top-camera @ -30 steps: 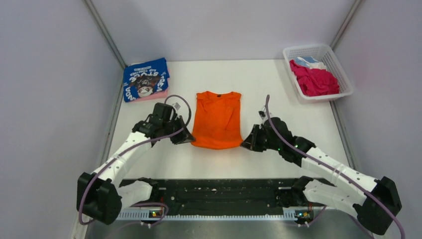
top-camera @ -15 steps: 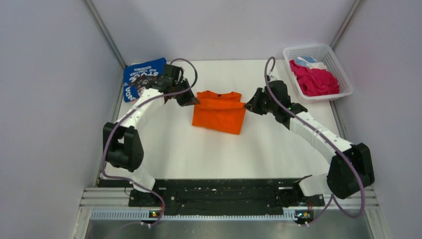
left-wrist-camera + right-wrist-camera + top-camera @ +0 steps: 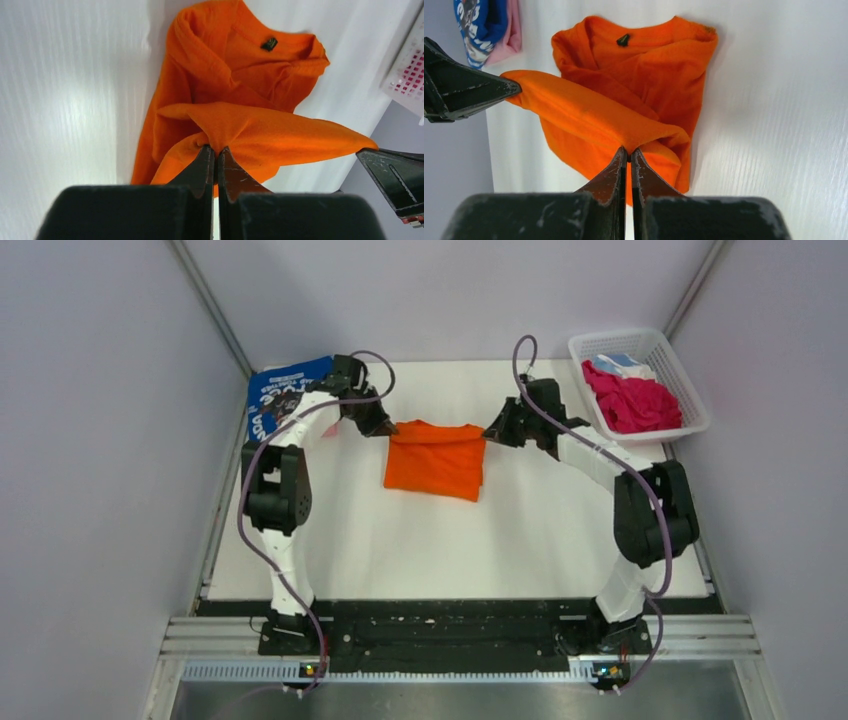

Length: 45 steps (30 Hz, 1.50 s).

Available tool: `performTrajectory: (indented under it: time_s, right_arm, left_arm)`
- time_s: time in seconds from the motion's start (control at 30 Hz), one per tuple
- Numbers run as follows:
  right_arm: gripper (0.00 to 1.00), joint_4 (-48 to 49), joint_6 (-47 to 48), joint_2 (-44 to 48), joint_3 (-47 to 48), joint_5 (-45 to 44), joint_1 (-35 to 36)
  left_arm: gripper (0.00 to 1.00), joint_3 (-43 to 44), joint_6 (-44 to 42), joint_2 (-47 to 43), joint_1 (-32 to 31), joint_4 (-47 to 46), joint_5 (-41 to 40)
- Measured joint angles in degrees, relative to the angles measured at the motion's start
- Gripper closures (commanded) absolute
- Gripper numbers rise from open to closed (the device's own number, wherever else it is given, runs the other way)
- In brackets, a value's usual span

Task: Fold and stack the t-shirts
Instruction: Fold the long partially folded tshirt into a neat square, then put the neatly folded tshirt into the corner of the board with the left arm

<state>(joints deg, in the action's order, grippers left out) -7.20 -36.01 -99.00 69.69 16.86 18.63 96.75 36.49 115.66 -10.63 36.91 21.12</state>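
Observation:
The orange t-shirt (image 3: 435, 458) lies folded over itself mid-table, its hem edge lifted and stretched over the collar end. My left gripper (image 3: 385, 430) is shut on the hem's left corner (image 3: 215, 142). My right gripper (image 3: 490, 434) is shut on the right corner (image 3: 630, 145). The collar with its black label (image 3: 623, 39) shows beyond the held edge. A folded blue printed t-shirt (image 3: 278, 398) on a pink one (image 3: 513, 35) sits at the back left. Magenta t-shirts (image 3: 630, 400) and a light-blue one (image 3: 617, 363) fill the basket.
The white lattice basket (image 3: 660, 345) stands at the back right corner beside the wall. Grey walls close in the table (image 3: 540, 530) on the left, back and right. The arms' black base rail (image 3: 440, 630) runs along the near edge.
Both grippers have carried the orange shirt's hem from the near side toward the back, over the collar end, folding the shirt in half. Both arms now reach far out.

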Motion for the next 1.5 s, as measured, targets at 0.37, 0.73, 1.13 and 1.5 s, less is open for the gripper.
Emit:
performTrajectory:
  time_s: [0.37, 0.73, 1.13, 1.5]
  right_arm:
    - [0.15, 5.2, 2.45, -17.73, 13.35, 2.56, -3.93]
    - [0.01, 8.41, 3.3, -7.56, 1.9, 3.96, -3.15]
    - [0.01, 12.33, 3.04, -11.13, 5.16, 7.82, 1.44]
    - [0.01, 11.5, 4.55, -26.91, 17.4, 5.86, 1.4]
  left_arm:
    - [0.01, 20.81, -0.09, 16.04, 1.11, 1.33, 0.33]
    - [0.01, 9.05, -0.11, 7.26, 0.87, -3.1, 3.8]
    - [0.01, 20.06, -1.05, 15.69, -3.87, -6.47, 2.89]
    - [0.01, 25.7, -1.16, 25.92, -0.61, -5.84, 1.7]
